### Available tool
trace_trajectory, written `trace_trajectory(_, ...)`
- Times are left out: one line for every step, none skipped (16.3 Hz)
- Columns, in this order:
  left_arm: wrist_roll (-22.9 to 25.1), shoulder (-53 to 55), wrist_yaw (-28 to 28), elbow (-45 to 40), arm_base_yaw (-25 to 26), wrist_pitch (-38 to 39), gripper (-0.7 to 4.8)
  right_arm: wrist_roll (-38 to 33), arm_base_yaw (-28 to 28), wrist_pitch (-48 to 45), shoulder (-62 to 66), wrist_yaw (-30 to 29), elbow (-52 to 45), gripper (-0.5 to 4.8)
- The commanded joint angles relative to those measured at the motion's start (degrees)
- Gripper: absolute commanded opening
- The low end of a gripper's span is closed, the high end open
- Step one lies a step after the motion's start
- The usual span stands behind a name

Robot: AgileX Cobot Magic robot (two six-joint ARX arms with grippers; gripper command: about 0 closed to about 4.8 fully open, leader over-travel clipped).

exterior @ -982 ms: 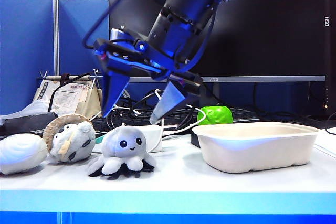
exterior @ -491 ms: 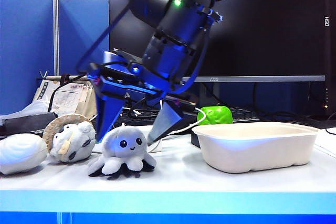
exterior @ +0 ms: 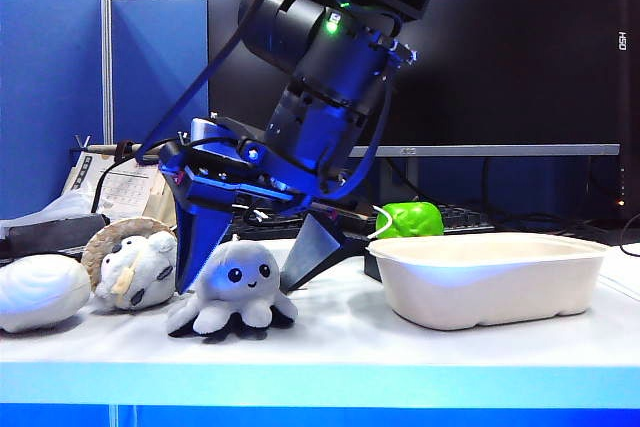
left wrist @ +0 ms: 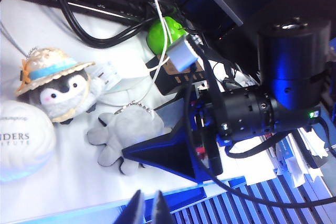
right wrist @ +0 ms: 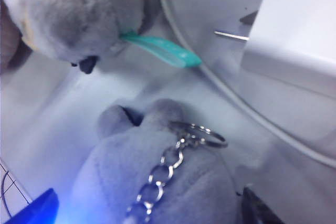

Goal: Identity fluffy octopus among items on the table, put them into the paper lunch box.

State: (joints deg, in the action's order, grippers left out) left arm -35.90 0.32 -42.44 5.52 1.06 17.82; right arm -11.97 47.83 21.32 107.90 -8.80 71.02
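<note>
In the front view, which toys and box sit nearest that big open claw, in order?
Right claw, open, straddles the first.
1. Fluffy octopus: between its fingers.
2. Hooded plush animal: just left.
3. White ribbed plush: far left.
Paper lunch box, on the right: too close to call against 2.

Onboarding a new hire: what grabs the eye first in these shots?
The big black right arm, its open right claw straddling the fluffy octopus at the table's left-centre, one finger either side. Next, the wide paper lunch box on the right, with nothing visible inside from this angle. The left claw hangs high above, nearly shut.
</note>
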Motion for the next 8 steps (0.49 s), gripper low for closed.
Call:
trace_trajectory(-0.1,-0.1,0.0,0.2,-0.1,-0.7,0.35,0.0,0.1,-1.9,-0.1,-0.1,0.3,3.93)
trace_trajectory(-0.1,-0.1,0.0,0.2,-0.1,-0.8,0.35,-0.1,0.1,-2.2,-0.1,0.1,0.3,3.26)
trace_trajectory(-0.1,-0.1,0.0,0.2,-0.1,-0.7,0.35,-0.2,0.1,-2.1,-0.1,0.2,0.3,3.01)
trace_trajectory(-0.1,-0.1,0.0,0.2,-0.1,-0.7,0.35,-0.2,0.0,-2.1,0.0,0.3,0.3,3.01)
trace_trajectory(-0.1,-0.1,0.0,0.2,-0.1,-0.8,0.35,-0.2,0.0,-2.1,0.0,0.3,0.3,3.0)
trace_trajectory(-0.1,-0.1,0.0,0.2,-0.1,-0.8,0.35,-0.2,0.0,-2.0,0.0,0.3,0.3,2.99)
trace_trajectory(-0.1,-0.1,0.0,0.2,-0.1,-0.8,0.35,-0.2,0.0,-2.0,0.0,0.3,0.3,2.71)
trace_trajectory(-0.1,-0.1,-0.1,0.2,-0.1,-0.8,0.35,-0.2,0.0,-2.0,0.0,0.3,0.3,2.24)
